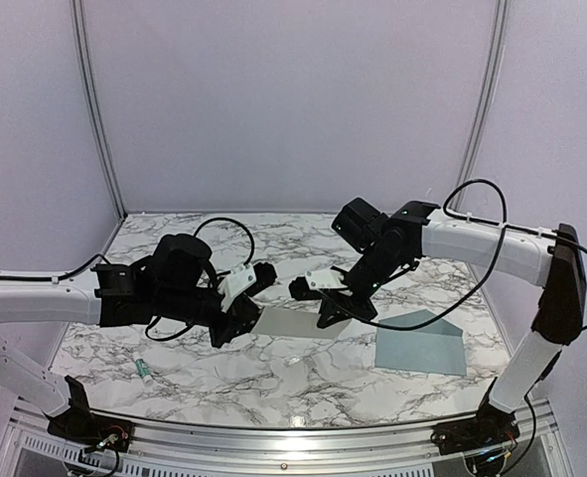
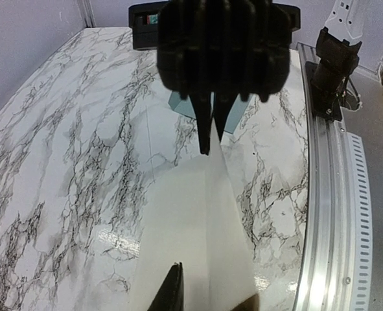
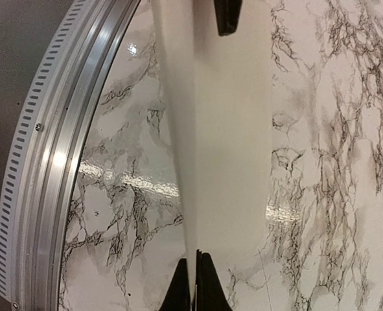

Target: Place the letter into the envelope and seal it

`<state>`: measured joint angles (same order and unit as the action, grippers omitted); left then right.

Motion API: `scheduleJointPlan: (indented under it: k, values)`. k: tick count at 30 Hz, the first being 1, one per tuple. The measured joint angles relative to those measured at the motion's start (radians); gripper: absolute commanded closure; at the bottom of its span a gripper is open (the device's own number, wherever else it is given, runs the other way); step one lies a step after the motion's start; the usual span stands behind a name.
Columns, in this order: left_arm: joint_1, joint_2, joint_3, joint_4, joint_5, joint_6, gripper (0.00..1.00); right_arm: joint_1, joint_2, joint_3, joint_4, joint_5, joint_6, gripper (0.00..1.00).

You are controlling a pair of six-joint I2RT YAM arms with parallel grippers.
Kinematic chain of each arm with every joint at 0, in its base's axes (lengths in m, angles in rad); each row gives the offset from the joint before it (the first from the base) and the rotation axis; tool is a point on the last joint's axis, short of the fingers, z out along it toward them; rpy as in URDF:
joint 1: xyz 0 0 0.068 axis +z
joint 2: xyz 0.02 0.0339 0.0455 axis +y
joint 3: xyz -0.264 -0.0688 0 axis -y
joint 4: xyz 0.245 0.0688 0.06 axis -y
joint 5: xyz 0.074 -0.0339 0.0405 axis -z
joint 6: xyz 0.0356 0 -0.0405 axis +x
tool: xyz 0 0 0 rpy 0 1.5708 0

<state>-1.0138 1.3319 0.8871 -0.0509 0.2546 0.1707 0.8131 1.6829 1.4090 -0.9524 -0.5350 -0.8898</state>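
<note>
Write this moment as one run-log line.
left gripper: releasing letter | right gripper: holds letter | envelope: lying apart, right side

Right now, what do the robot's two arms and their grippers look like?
The left arm and right arm share smooth white tubular links joined by chunky black joint housings. Loose black cables loop outside them. The left gripper and right gripper have white-and-black bodies and slim black fingers. No readable markings show.
</note>
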Motion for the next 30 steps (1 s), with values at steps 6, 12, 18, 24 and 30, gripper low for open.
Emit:
scheduleJointPlan:
  k: [6, 12, 18, 24, 30]
  values:
    - [0.000, -0.060, -0.027, 0.001, -0.168, 0.002, 0.41, -0.023, 0.004, -0.003, 0.001, -0.029, 0.006, 1.00]
    - [0.004, -0.301, -0.124, 0.058, -0.402, -0.037, 0.33, -0.093, 0.005, -0.031, 0.008, -0.090, 0.027, 1.00]
    - [0.004, -0.346, -0.216, 0.190, -0.494, -0.183, 0.45, -0.111, 0.005, -0.045, 0.076, -0.135, 0.110, 1.00]
    - [-0.005, -0.253, -0.306, 0.346, -0.517, -0.397, 0.50, -0.119, 0.004, -0.046, 0.188, -0.149, 0.232, 1.00]
    - [-0.010, -0.209, -0.365, 0.523, -0.544, -0.568, 0.50, -0.134, -0.009, -0.047, 0.309, -0.146, 0.348, 1.00]
